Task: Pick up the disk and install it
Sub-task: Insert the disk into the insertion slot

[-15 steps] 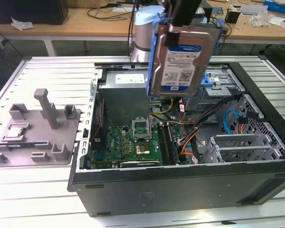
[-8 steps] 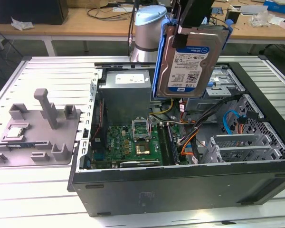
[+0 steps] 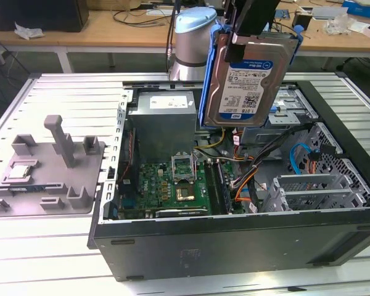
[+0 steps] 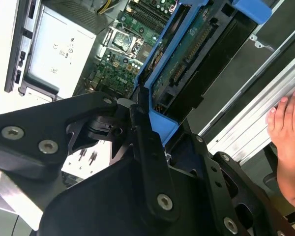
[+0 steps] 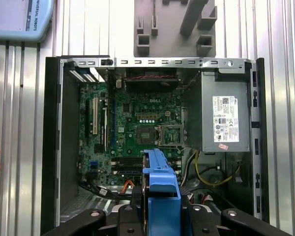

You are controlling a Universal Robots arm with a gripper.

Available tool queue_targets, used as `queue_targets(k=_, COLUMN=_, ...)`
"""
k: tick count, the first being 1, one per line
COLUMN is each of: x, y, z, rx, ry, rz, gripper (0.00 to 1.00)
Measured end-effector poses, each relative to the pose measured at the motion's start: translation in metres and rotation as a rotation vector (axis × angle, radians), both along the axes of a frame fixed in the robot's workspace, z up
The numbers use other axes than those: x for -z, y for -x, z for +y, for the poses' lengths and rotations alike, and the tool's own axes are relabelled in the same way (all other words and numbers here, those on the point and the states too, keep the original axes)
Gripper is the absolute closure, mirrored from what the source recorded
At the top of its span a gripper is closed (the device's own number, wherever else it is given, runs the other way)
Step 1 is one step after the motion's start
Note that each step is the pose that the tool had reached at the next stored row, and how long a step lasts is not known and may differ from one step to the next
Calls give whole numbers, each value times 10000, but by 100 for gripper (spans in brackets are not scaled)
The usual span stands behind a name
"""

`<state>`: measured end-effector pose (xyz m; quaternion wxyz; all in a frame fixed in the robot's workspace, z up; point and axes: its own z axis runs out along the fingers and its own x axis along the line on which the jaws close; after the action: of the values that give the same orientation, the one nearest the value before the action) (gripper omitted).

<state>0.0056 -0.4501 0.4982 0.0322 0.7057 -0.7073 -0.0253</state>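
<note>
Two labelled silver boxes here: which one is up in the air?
The blue-framed disk, gripped by the hand above the case; the power supply sits inside it.

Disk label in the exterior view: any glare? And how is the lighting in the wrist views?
Exterior view: the disk shows no glare on its label; the computer case is shaded inside. Second wrist view: the tool is dark against the bright power supply. First wrist view: even light on the motherboard.

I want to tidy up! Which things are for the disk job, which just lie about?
For the job: flat silver hard drive in blue plastic bracket, held by black fingers; open black computer case.
Lying about: grey plastic holder block; small square silver chip on it.
</note>
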Motion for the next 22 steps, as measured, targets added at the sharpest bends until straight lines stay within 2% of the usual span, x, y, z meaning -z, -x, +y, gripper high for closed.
queue_targets(k=11, x=1, y=-5, z=-5, rx=0, ry=-2, rz=0, gripper=64)
queue_targets(k=17, x=0, y=-6, z=-136, rx=0, ry=-6, rz=-64, gripper=64)
queue_targets(k=19, x=0, y=-7, z=-156, rx=2, ry=-5, rz=-85, gripper=64)
queue_targets(k=21, x=0, y=-8, z=-171, rx=2, ry=-5, rz=-138, gripper=64)
queue_targets(k=22, x=0, y=-9, z=-175, rx=1, ry=-5, rz=-196, gripper=64)
